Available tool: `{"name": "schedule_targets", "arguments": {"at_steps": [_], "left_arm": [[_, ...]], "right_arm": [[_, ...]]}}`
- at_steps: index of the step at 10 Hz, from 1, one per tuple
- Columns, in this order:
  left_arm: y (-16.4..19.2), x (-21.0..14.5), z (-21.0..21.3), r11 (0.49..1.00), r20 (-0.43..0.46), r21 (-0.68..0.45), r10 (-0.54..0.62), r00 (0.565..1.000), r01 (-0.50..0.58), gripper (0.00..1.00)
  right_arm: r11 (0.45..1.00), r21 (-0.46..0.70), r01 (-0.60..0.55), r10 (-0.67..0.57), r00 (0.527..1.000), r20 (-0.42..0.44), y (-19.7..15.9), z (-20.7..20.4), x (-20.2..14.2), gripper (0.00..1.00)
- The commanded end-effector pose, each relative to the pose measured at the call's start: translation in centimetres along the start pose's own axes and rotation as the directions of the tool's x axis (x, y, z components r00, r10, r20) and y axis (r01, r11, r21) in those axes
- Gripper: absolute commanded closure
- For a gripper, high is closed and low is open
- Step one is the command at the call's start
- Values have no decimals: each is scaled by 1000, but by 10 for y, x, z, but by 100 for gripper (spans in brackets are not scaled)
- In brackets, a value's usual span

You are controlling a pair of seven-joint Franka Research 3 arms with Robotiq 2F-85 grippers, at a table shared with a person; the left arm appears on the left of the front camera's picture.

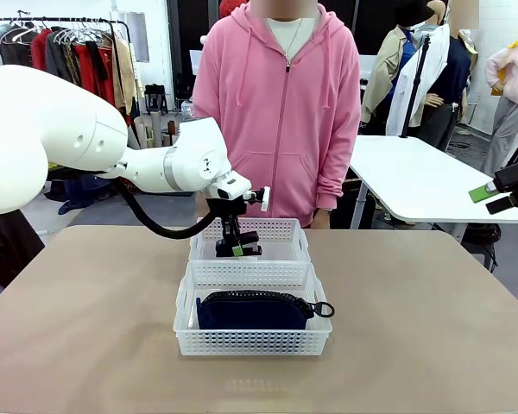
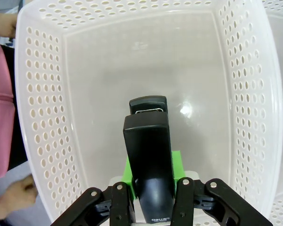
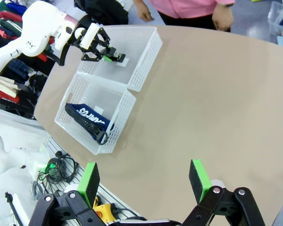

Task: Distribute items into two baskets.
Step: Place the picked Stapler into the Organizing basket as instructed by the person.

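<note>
My left gripper (image 1: 235, 248) is shut on the black stapler (image 2: 148, 160) and holds it inside the far white basket (image 1: 287, 229), just above its floor. In the left wrist view the stapler points away from me between the green pads (image 2: 175, 162), over the far basket's floor (image 2: 104, 80). The near basket (image 1: 242, 341) holds the dark navy pouch (image 1: 255, 310), its black ring pull (image 1: 323, 309) at the right end. From the right wrist view I see both baskets (image 3: 141, 56), the pouch (image 3: 87, 117) and the left gripper (image 3: 106, 54) far off. My right gripper (image 3: 146, 181) is open and high above the table.
A person in a pink hoodie (image 1: 281, 103) stands at the far side of the tan table (image 1: 414, 319), hands (image 3: 221, 19) near its edge. A white table (image 1: 423, 177) stands at the back right. Broad bare tabletop lies to either side of the baskets.
</note>
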State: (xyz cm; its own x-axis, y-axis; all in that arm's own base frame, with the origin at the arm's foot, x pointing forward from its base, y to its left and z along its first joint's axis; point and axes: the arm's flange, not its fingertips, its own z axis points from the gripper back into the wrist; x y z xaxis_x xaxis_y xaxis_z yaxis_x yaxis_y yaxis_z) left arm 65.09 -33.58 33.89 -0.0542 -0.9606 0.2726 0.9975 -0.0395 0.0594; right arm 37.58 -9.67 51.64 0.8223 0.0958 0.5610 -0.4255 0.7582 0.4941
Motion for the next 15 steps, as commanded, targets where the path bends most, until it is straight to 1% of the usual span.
{"name": "schedule_targets", "arguments": {"at_steps": [1, 2, 6, 7, 9, 12, 14, 15], "left_arm": [[3, 2, -1, 1000, 3, 7, -24, 1000, 24, 96], [3, 1, -4, 1000, 3, -2, -20, 1000, 20, 81], [1, 2, -5, 1000, 14, -11, -17, 1000, 18, 3], [0, 2, -4, 1000, 18, -13, -19, 1000, 19, 0], [-2, 4, 13, 1000, 25, 24, -14, 1000, 13, 0], [-10, 12, 47, 997, 43, 76, -38, 998, 35, 0], [-13, 14, 61, 997, 40, 80, -24, 999, 21, 0], [-12, 14, 63, 998, 24, 70, -4, 1000, 2, 0]], "right_arm": [[1000, 11, -3, 3, 1000, 7, 1, 1, 1, 0], [1000, 11, -3, 3, 1000, 7, 1, 1, 1, 0], [1000, 11, -3, 3, 1000, 7, 1, 1, 1, 0], [1000, 11, -3, 3, 1000, 7, 1, 1, 1, 0], [1000, 11, -3, 3, 1000, 7, 1, 1, 1, 0], [1000, 11, -3, 3, 1000, 7, 1, 1, 1, 0], [1000, 11, -3, 3, 1000, 7, 1, 1, 1, 0], [1000, 11, -3, 3, 1000, 7, 1, 1, 1, 0]]}}
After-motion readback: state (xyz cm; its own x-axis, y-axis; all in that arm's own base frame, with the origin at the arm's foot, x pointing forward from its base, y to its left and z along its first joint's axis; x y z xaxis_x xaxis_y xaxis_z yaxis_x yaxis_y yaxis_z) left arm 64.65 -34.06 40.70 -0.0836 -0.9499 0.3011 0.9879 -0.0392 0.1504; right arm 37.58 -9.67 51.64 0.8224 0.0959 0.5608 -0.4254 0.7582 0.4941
